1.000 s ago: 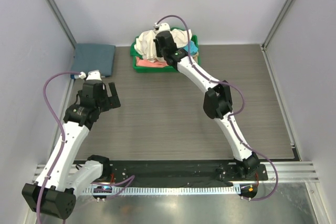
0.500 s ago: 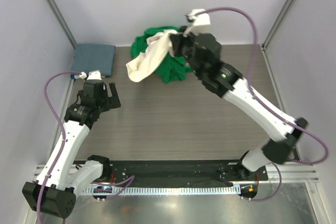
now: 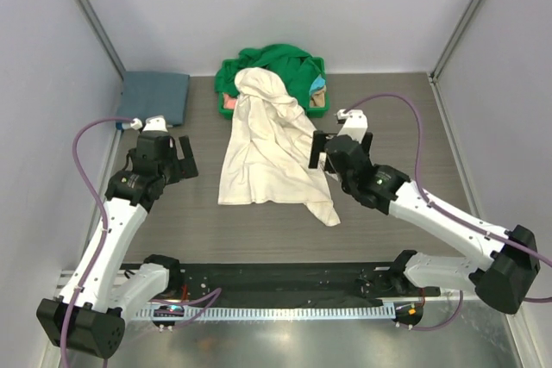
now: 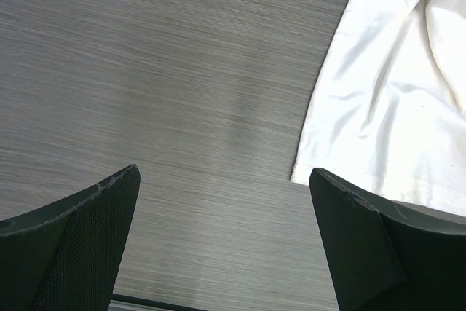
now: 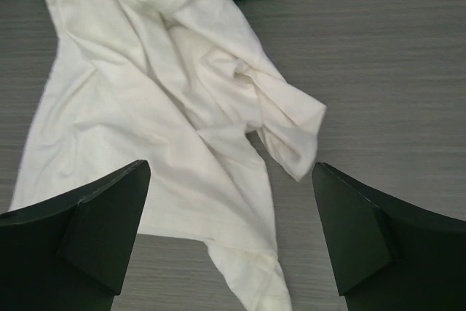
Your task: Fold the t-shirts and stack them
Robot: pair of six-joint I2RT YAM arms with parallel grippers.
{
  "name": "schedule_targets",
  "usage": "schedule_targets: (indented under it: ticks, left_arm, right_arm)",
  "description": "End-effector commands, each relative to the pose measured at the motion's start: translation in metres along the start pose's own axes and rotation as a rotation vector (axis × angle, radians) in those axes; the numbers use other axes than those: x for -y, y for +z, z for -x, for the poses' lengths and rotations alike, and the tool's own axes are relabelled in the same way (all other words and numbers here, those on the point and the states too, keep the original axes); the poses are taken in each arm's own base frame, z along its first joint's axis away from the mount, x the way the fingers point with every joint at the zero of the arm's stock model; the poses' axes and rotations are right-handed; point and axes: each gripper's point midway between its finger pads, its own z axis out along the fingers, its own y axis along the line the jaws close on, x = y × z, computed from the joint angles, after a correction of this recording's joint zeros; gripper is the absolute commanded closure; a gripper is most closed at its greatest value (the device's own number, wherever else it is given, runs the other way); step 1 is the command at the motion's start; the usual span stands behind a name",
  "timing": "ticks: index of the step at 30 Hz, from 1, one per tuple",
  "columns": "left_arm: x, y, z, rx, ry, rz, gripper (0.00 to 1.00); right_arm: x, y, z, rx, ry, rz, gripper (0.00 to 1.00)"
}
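The right arm stretches low from its base at 5 o'clock, elbow out toward 4 o'clock, and its forearm runs back to mid-table, where the right gripper (image 3: 317,152) hovers at the 3 o'clock edge of the cream-white t-shirt (image 3: 259,148), fingers spread wide and holding nothing. That shirt lies rumpled on the table (image 3: 414,127), its top draped over the green tray (image 3: 321,109) at 12 o'clock, which also holds a heaped bright green t-shirt (image 3: 276,59). The left arm rises bent at 9 o'clock, the left gripper (image 3: 184,159) likewise released and empty, near the cream shirt's hem, while a folded slate-blue t-shirt (image 3: 155,97) lies at 10 o'clock.
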Motion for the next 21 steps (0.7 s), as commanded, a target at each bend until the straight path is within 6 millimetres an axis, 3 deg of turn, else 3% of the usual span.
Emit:
schedule_targets:
  ticks: [1,3,4,5,7,8,11,12,13,15,18,21]
  left_arm:
    - [0.001,-0.005,0.008,0.028,-0.015,-0.007,0.0]
    - [0.001,-0.005,0.008,0.029,-0.016,-0.009,0.0]
    - [0.001,-0.005,0.008,0.028,-0.015,-0.012,0.0]
    - [0.001,-0.005,0.008,0.029,-0.015,-0.014,0.0]
    - [0.002,-0.005,0.007,0.024,-0.014,-0.017,0.0]
    - [0.002,-0.005,0.007,0.024,-0.014,-0.017,0.0]
    - [0.003,-0.005,0.007,0.024,-0.01,-0.02,0.0]
    - [0.003,-0.005,0.007,0.023,-0.01,-0.023,0.0]
    - [0.003,-0.005,0.008,0.024,-0.011,-0.022,0.0]
    - [0.003,-0.006,0.008,0.025,-0.01,-0.024,0.0]
    - [0.003,-0.006,0.009,0.029,-0.011,-0.027,0.0]
    - [0.004,-0.006,0.009,0.029,-0.01,-0.031,0.0]
  right_arm:
    - [-0.056,0.016,0.042,0.038,0.034,0.122,0.0]
    - [-0.081,0.038,0.031,-0.018,-0.015,0.155,0.0]
    - [-0.098,0.045,0.044,-0.011,-0.01,0.183,0.0]
    - [-0.112,0.073,0.013,-0.095,-0.061,0.185,0.0]
    - [-0.14,0.093,0.017,-0.118,-0.053,0.227,0.0]
    - [-0.151,0.114,-0.01,-0.192,-0.073,0.253,0.0]
    - [-0.18,0.134,-0.013,-0.222,-0.047,0.296,0.0]
    - [-0.186,0.146,-0.037,-0.278,-0.057,0.309,0.0]
    - [-0.194,0.148,-0.04,-0.295,-0.049,0.332,0.0]
    - [-0.201,0.155,-0.071,-0.373,-0.047,0.353,0.0]
    - [-0.199,0.154,-0.101,-0.435,-0.064,0.343,0.0]
    - [-0.188,0.151,-0.136,-0.503,-0.09,0.318,0.03]
